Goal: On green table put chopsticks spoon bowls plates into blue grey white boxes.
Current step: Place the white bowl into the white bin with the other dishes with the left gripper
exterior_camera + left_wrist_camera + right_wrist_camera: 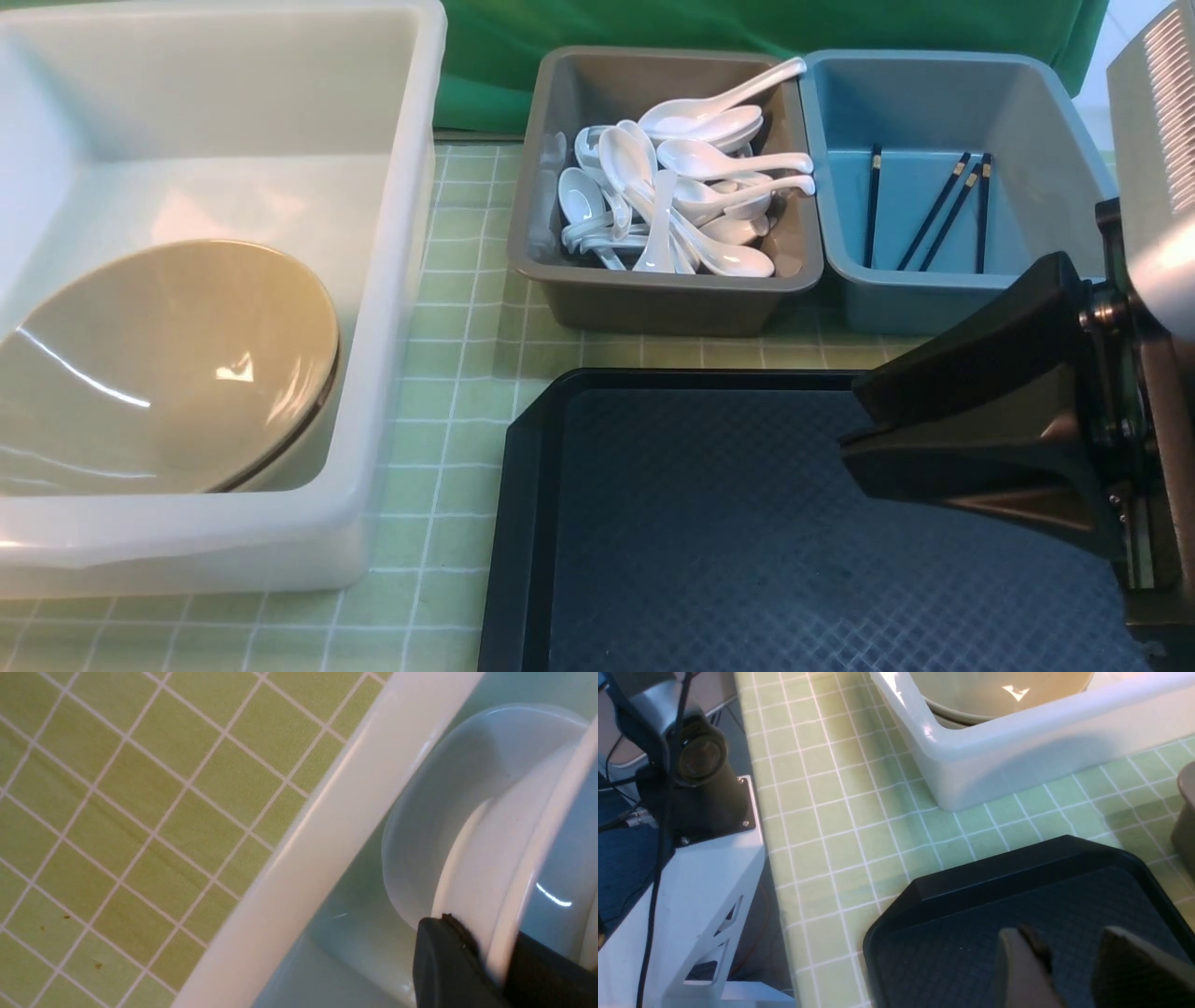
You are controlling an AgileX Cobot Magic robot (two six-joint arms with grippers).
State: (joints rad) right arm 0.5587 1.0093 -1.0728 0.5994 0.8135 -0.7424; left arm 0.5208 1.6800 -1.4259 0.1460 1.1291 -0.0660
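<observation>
While my left tool (488,947) is out of the front cam's view, its wrist cam shows both dark pads pressed together on the thin rim of the bowl (168,364), inside the white box (401,187). The bowl is glazed, smooth and round. It reads olive-tan from the front and pale in the wrist cam, w/ bright glints on the glaze. It sits tilted, not flat, hollow side toward the front cam and one edge low near the box's right wall. There's a dark line under its lower rim; can't tell what that is.

The white box is milky, semi-clear plastic w/ rounded corners and a thick lip. It stands on the left of the worktop (467,373), which has a light green cover w/ a white grid.

The grey box (653,303) is matte plastic and holds a jumble of glossy white spoons (691,177). Most handles point to the right, and one rests on the rim next to the blue box (934,93), which touches the grey one. The blue box holds four thin dark chopsticks (934,210). Their long axes run near-to-far, two lean diagonally, and the pale bands are at the far ends.

My right tool (854,431) hangs over the black tray (709,523), which has a diamond-embossed floor and a raised rim. Its pads are apart, w/ nothing between them.
</observation>
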